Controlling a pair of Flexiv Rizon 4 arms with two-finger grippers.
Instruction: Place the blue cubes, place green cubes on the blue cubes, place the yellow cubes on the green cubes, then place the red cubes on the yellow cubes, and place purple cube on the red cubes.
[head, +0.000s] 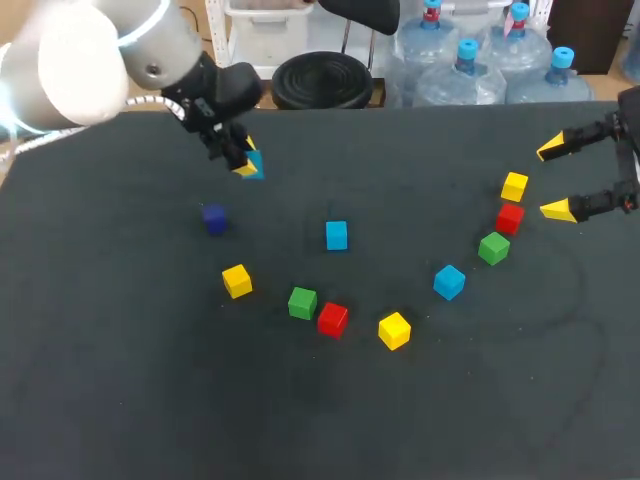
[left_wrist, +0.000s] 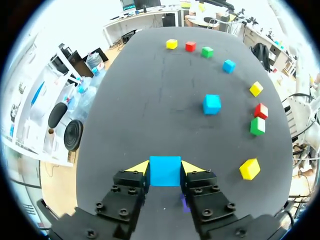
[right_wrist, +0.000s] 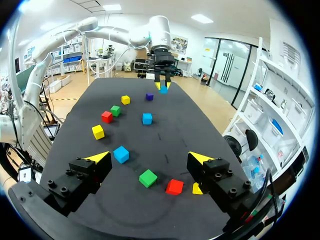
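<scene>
My left gripper (head: 241, 160) hangs above the table's far left, shut on a blue cube (left_wrist: 165, 172) that sits squarely between its yellow tips. A purple cube (head: 214, 218) lies just in front of it. Two more blue cubes (head: 336, 235) (head: 449, 281) rest near the middle. A yellow cube (head: 237, 281), green cube (head: 302, 302), red cube (head: 333, 319) and second yellow cube (head: 394, 330) form an arc nearer the front. At the right, another green (head: 493, 247), red (head: 510, 218) and yellow cube (head: 514, 186) line up beside my right gripper (head: 556, 179), which stands open and holds nothing.
In the right wrist view the green cube (right_wrist: 148, 178) and red cube (right_wrist: 174, 186) lie just ahead of the open fingers. The dark table (head: 150, 400) has bare cloth across its front and at the far middle.
</scene>
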